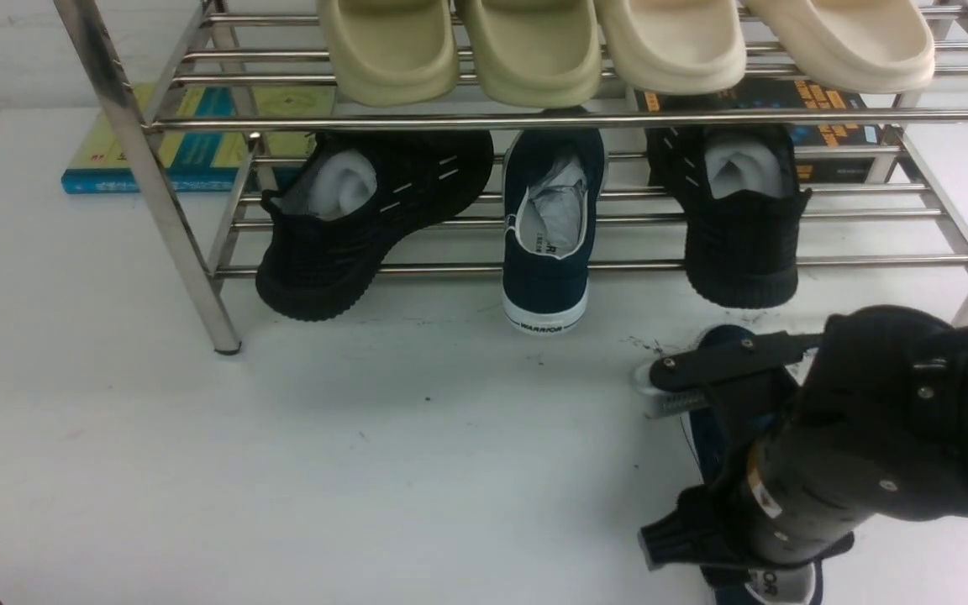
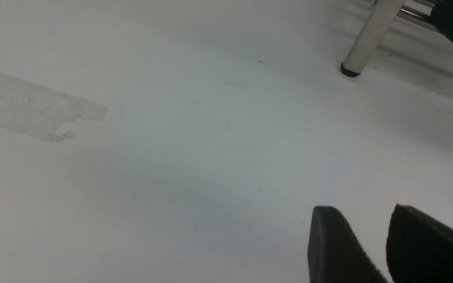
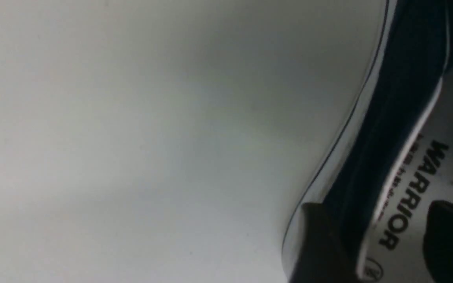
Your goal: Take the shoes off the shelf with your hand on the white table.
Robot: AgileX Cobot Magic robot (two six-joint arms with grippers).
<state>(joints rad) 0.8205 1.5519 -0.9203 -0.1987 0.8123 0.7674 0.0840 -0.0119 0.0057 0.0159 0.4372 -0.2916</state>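
Observation:
One navy-blue shoe sits on the lower tier of the chrome shelf, its "WARRIOR" heel hanging over the front bar. The other navy shoe lies on the white table at the front right, mostly hidden under my right arm. My right gripper is over its heel end. In the right wrist view my right gripper is open and straddles this shoe's side wall: one finger outside, one over the insole. My left gripper is open and empty above bare table.
Two black knit sneakers flank the navy shoe on the lower tier. Pale-green and cream slippers fill the upper tier. Books lie behind the shelf. A shelf leg stands ahead of my left gripper.

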